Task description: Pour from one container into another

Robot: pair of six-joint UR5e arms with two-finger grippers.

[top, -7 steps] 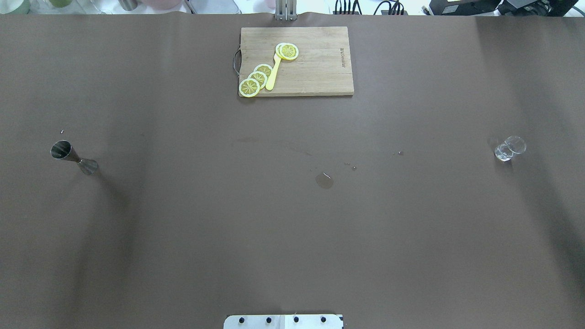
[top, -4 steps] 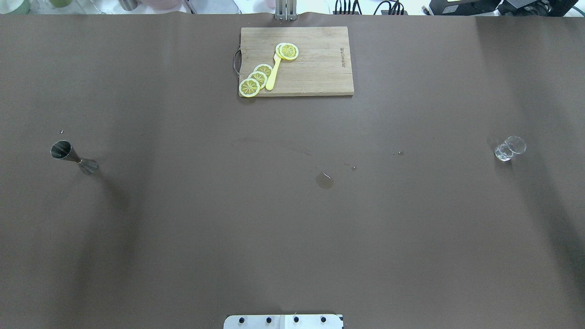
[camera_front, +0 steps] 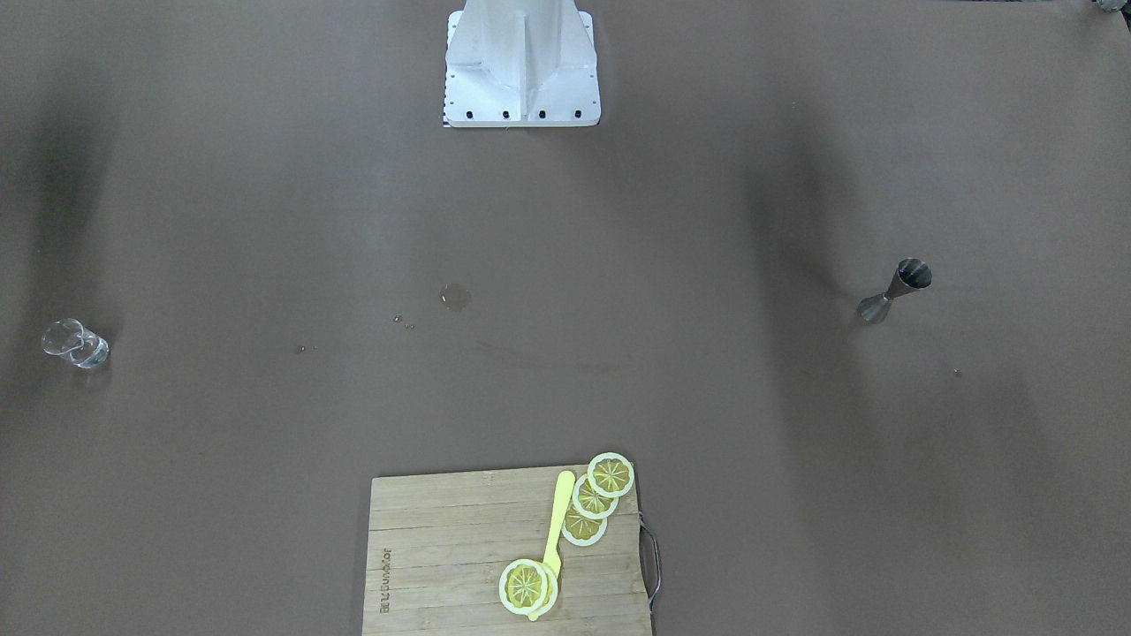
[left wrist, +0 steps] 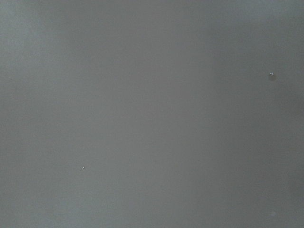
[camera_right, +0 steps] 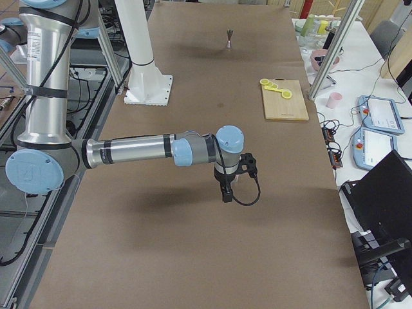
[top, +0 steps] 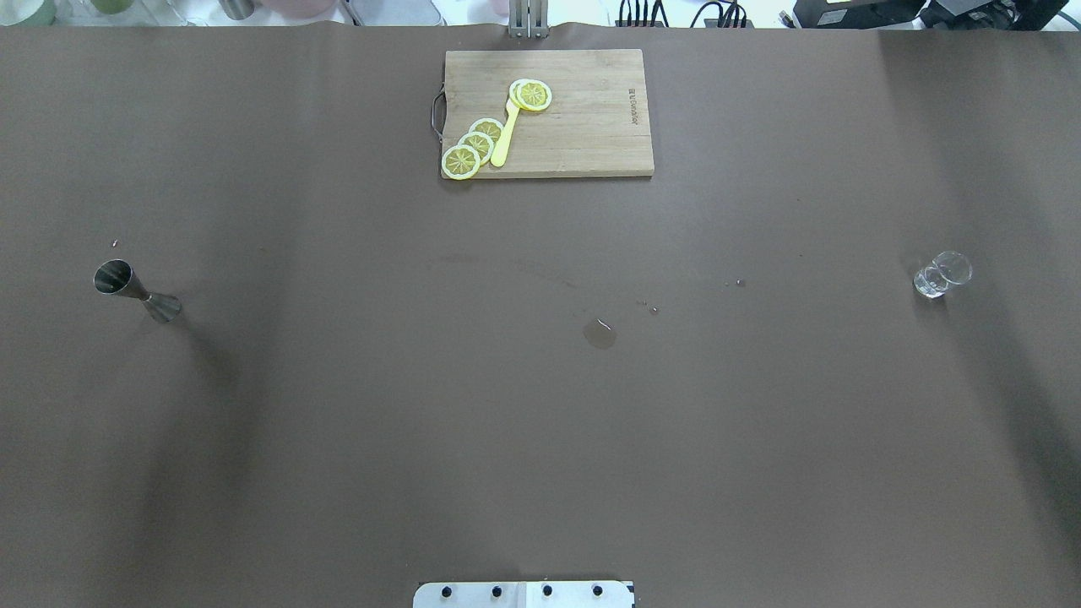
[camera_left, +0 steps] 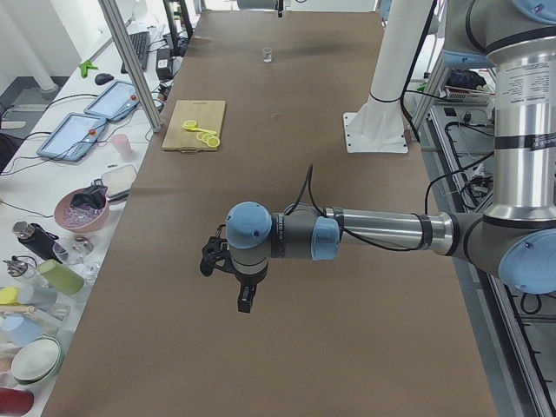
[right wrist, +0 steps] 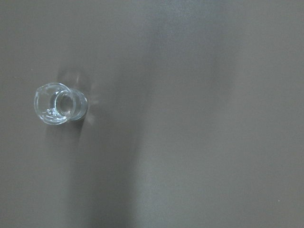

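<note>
A steel jigger (top: 135, 291) stands upright on the brown table at the robot's left, also seen as the jigger (camera_front: 892, 291) and far off as the jigger (camera_right: 229, 38). A small clear glass (top: 942, 274) stands at the robot's right, shown again as the glass (camera_front: 75, 344), the glass (camera_left: 268, 55) and, from above, the glass (right wrist: 59, 103). The left gripper (camera_left: 246, 297) hangs above the table, pointing down; the jigger is hidden in that view. The right gripper (camera_right: 226, 192) hangs likewise over the glass's area. Neither shows in the overhead or front views, so I cannot tell their state.
A wooden cutting board (top: 583, 127) with lemon slices (top: 473, 145) and a yellow utensil (top: 505, 135) lies at the far middle. A small puddle (top: 600, 334) and a few droplets sit mid-table. The robot's base plate (top: 524, 594) is at the near edge.
</note>
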